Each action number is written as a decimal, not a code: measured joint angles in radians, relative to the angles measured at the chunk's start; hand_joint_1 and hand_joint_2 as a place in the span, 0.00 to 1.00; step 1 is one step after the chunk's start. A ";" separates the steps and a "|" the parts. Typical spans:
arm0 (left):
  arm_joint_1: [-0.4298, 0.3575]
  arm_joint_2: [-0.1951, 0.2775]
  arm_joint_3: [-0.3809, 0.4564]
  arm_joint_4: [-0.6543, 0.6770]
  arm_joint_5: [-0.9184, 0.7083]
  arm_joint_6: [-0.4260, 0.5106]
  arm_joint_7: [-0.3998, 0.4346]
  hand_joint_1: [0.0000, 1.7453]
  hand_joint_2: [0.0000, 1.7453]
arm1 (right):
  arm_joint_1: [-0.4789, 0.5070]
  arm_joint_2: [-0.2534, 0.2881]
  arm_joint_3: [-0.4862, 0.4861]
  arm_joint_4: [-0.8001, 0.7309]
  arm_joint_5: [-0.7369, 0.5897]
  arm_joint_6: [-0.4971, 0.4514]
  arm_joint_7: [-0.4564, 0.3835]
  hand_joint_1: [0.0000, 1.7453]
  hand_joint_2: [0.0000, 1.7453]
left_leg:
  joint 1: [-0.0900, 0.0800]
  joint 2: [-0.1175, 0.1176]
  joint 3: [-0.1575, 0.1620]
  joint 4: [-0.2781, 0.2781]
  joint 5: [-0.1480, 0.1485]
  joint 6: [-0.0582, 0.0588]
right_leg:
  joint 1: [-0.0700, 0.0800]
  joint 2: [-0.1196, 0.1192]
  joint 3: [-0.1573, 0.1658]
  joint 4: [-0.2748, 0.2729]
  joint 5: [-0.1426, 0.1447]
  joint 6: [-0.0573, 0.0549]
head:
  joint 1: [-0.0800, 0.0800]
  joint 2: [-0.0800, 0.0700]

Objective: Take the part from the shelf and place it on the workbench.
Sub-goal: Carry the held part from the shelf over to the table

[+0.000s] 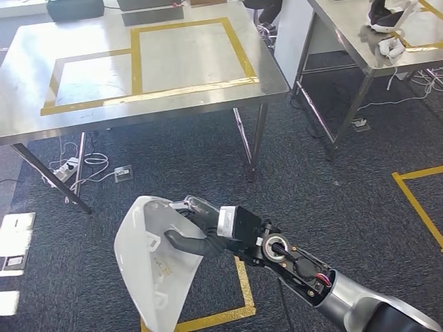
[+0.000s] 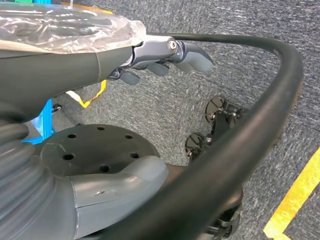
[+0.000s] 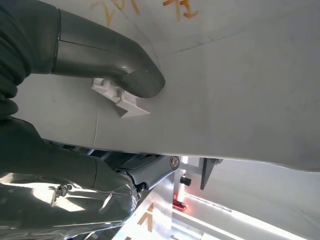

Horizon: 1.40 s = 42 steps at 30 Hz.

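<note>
- The right hand [image 1: 201, 228] grips the white part [image 1: 154, 266], thumb pressed on its inner face, fingers behind it.
- The part hangs over the dark carpet [image 1: 313, 180] at 7 o'clock in the head view, well apart from the steel tabletop [image 1: 31, 83] at 11 o'clock.
- The left hand [image 2: 166, 55] holds nothing, its fingers apart.

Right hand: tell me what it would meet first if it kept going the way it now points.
The right hand, gripping the white curved plastic part, points left across the head view. Beyond the part, that line shows dark grey carpet and floor plates; depth is unclear, so probably nothing solid nearby.
</note>
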 joint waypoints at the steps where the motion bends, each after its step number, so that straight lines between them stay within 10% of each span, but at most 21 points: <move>1: 0.000 0.000 0.000 0.000 0.000 0.000 0.000 0.00 1.00 | 0.000 0.000 0.000 0.000 0.000 0.000 0.000 1.00 1.00 | 0.000 0.000 0.000 0.000 0.000 0.000 | 0.000 0.000 0.000 0.000 0.000 0.000 | 0.000 0.000; 42: 0.000 0.000 0.000 0.000 -0.015 -0.002 -0.012 0.00 1.00 | 0.022 0.000 -0.017 0.000 0.000 -0.026 -0.002 1.00 1.00 | 0.000 0.000 0.000 0.000 0.000 0.000 | 0.000 0.000 0.000 0.000 0.000 0.000 | 0.000 0.000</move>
